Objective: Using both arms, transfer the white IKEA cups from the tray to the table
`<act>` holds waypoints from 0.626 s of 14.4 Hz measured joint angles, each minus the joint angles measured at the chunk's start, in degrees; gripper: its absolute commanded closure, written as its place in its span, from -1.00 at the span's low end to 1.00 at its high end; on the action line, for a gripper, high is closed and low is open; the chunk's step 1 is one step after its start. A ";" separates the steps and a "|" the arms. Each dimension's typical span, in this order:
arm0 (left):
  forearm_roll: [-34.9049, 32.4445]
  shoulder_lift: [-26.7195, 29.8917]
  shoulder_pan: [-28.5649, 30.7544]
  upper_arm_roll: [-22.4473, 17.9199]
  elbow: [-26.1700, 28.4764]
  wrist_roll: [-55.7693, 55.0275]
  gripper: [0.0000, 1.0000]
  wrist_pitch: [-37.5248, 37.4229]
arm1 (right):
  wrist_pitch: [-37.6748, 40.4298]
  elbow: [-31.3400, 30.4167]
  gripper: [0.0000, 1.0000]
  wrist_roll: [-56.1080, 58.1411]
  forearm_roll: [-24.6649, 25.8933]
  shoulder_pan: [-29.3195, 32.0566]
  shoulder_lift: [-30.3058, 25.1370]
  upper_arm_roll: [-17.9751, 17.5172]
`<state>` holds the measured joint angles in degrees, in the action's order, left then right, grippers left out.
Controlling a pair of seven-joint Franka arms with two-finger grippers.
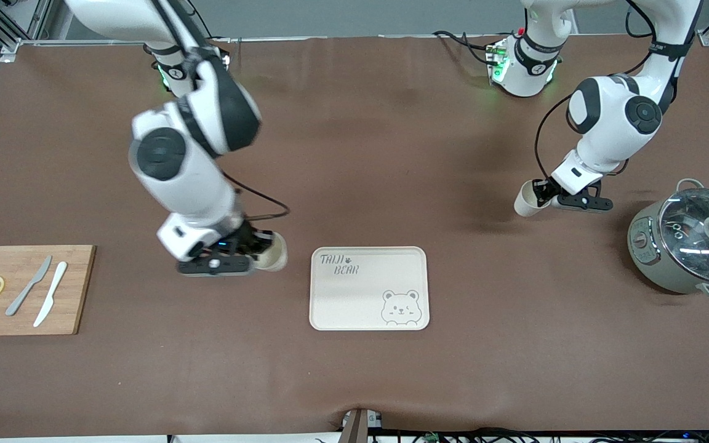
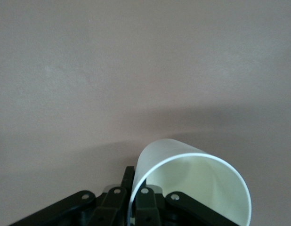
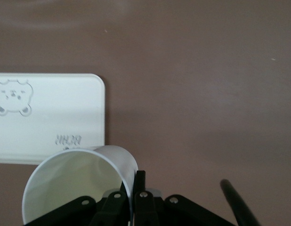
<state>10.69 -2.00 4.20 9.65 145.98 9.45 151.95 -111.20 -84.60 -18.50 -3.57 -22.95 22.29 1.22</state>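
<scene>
My right gripper (image 1: 262, 251) is shut on the rim wall of a white IKEA cup (image 1: 274, 252), held tilted above the brown table beside the bear tray (image 1: 369, 288), toward the right arm's end. The right wrist view shows this cup (image 3: 79, 181) pinched between the fingers (image 3: 140, 181), with the tray (image 3: 49, 117) close by. My left gripper (image 1: 545, 195) is shut on the second white cup (image 1: 525, 200), held tilted above bare table toward the left arm's end. The left wrist view shows that cup (image 2: 192, 181) clamped by its rim.
A grey pot with a glass lid (image 1: 690, 243) stands near the left arm's end. A wooden cutting board (image 1: 22, 289) with two knives and lemon slices lies at the right arm's end. The table's front edge runs along the bottom of the front view.
</scene>
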 measured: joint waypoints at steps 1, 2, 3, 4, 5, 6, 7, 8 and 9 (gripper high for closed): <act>0.00 -0.87 0.24 0.00 0.02 0.19 1.00 0.75 | 2.83 -0.99 1.00 3.26 -0.38 2.11 -2.14 0.06; 0.00 -1.92 0.50 -0.01 0.02 0.73 1.00 1.69 | 5.31 -1.56 1.00 6.68 -0.54 4.13 -3.92 0.10; 0.00 -3.06 0.66 -0.06 0.03 1.10 1.00 2.65 | 7.36 -1.95 1.00 10.25 -0.63 6.17 -5.37 0.13; 0.00 -4.25 0.83 -0.08 0.03 1.42 1.00 3.78 | 9.01 -2.24 1.00 14.28 -0.69 8.50 -6.48 0.14; 0.00 -5.30 1.16 -0.09 0.03 1.65 1.00 4.68 | 10.10 -2.44 1.00 18.53 -0.72 10.99 -7.16 0.17; 0.00 -6.10 1.61 -0.10 0.02 2.07 1.00 5.30 | 10.74 -2.62 1.00 22.69 -0.78 13.51 -7.41 0.18; 0.00 -6.64 2.03 -0.11 0.00 2.75 1.00 5.61 | 10.89 -3.02 1.00 26.78 -0.87 16.02 -7.43 0.20; 0.00 -6.97 2.37 -0.14 -0.03 3.15 1.00 5.70 | 10.82 -3.68 1.00 30.55 -1.21 18.38 -7.39 0.22; 0.00 -7.24 2.64 -0.14 -0.04 3.43 1.00 5.75 | 10.68 -4.38 1.00 34.01 -2.29 20.57 -7.29 0.23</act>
<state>10.70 -9.24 6.84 9.51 145.93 12.88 157.70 -100.52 -88.98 15.51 -5.86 -2.38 15.00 1.45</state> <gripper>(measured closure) 0.956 0.965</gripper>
